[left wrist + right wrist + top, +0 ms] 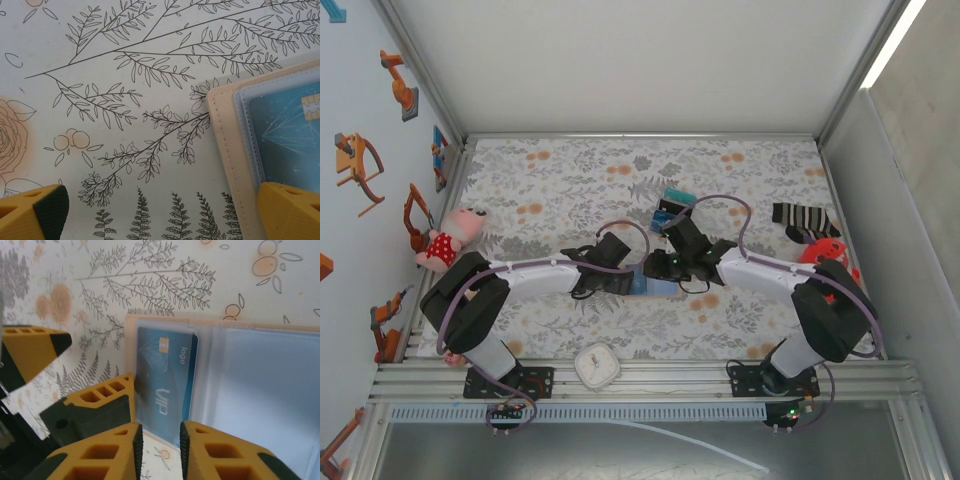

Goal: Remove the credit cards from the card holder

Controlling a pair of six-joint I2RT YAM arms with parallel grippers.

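Tan stitched edging frames the card holder (656,286), which lies opened flat on the floral tabletop (560,180) between the 2 arms, its pale clear sleeves facing up. 1 blue credit card (165,380) sits in the sleeve at the holder's left end, chip towards the far edge, its near end poking towards the holder's near rim. The right end effector (160,452) hangs at that near rim with its 2 yellow fingers (100,455) drawn close, a narrow slit between the pads in line with the card's end; whether they pinch the card I cannot tell. The left end effector (160,215) is spread wide: 1 finger is at the holder's tan left border, the other stands well out over bare cloth. Left of the holder the tabletop is open floral cloth. Beyond the holder, near its far edge, lie a few overlapping teal, blue and black cards (673,206). A striped sock (805,220) and a red object (826,250) lie well apart to the right, by the wall. A pink plush toy (450,238) sits at the left edge, and a small white clock (597,365) rests on the near rail between the arm bases.
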